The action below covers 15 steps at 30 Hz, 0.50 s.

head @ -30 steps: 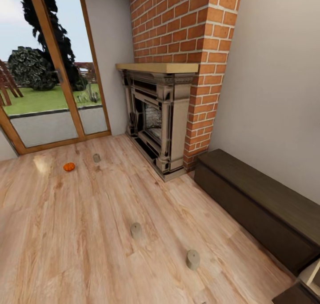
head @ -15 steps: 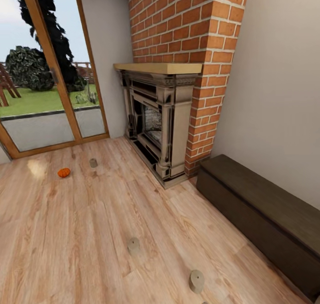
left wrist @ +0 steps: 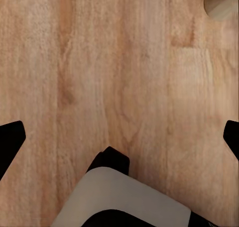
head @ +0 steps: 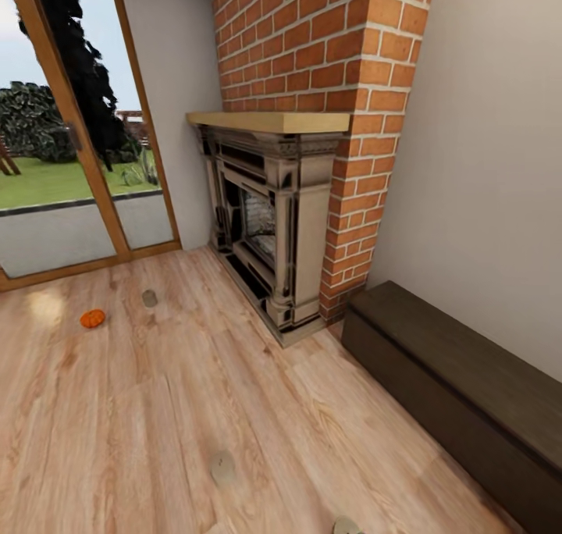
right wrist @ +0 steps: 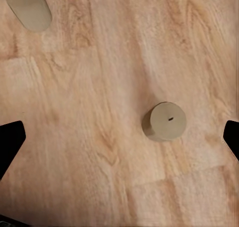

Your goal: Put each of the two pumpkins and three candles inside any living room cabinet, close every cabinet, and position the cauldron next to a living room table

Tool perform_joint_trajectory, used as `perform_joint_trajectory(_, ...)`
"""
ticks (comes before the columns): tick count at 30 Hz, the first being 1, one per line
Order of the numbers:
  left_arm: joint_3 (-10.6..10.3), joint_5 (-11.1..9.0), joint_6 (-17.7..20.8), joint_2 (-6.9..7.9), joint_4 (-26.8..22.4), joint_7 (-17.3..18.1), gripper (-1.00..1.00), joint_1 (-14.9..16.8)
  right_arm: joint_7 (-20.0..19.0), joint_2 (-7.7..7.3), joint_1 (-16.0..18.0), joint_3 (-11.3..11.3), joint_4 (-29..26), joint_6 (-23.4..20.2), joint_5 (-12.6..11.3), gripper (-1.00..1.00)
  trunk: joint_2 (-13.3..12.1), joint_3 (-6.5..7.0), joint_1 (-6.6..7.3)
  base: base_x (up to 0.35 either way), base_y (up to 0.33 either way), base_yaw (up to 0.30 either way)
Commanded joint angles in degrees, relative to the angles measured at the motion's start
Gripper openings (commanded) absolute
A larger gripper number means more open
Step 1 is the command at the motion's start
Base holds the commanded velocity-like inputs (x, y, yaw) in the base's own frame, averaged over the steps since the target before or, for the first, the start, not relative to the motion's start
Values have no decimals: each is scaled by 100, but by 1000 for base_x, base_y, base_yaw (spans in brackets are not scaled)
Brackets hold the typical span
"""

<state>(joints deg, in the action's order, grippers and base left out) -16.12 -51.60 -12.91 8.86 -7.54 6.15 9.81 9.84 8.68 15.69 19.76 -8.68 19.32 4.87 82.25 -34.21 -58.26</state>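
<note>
Head view: the stone-coloured fireplace (head: pixel 269 222) is sitting under the brick chimney (head: pixel 312 42), and everything else is being placed off it. The dark-brown cabinet (head: pixel 460 386) is running along the wall just past the fireplace's right side, top looking shut. One pumpkin (head: pixel 92 318) is lying on the wood floor (head: pixel 156 425) well out from the fireplace's left, towards the glass door (head: pixel 70 144). A candle (head: pixel 149 298) is standing near it, between pumpkin and fireplace. A second candle (head: pixel 222 467) is sitting further out in front of the fireplace on open floor, and a third candle (head: pixel 347 527) is getting clipped by the frame edge, nearer the cabinet's front (only its top is showing).

Left wrist view: the left gripper (left wrist: pixel 119 142) is pointing down at bare floor, fingertips spread wide to both edges of the picture, nothing between them. A pale round shape at one corner (left wrist: pixel 222 3) is too cropped to say for sure what it is. A grey-and-black robot part (left wrist: pixel 119 197) is showing below the camera.

Right wrist view: the right gripper (right wrist: pixel 119 137) is also hanging wide open and holding nothing. One candle (right wrist: pixel 164 121) is standing upright on the floor between the fingertips' span, closer to one side. Another candle (right wrist: pixel 29 7) is showing well apart from it, at the frame corner.
</note>
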Motion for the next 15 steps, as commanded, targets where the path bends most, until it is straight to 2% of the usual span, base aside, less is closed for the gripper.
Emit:
perform_joint_trajectory(1,-39,-61,-18,2,6,26,100,4,46,2,4,11,-1,9,45,100,2,-5,-3,340,0,-18)
perform_joint_trajectory(8,-37,-61,-18,3,6,26,100,4,45,2,4,11,-26,34,21,100,2,-5,-3,286,-1,-5)
perform_joint_trajectory(15,-36,-61,-18,6,6,26,100,4,43,2,4,10,-28,36,14,100,2,-5,-3,53,-45,0)
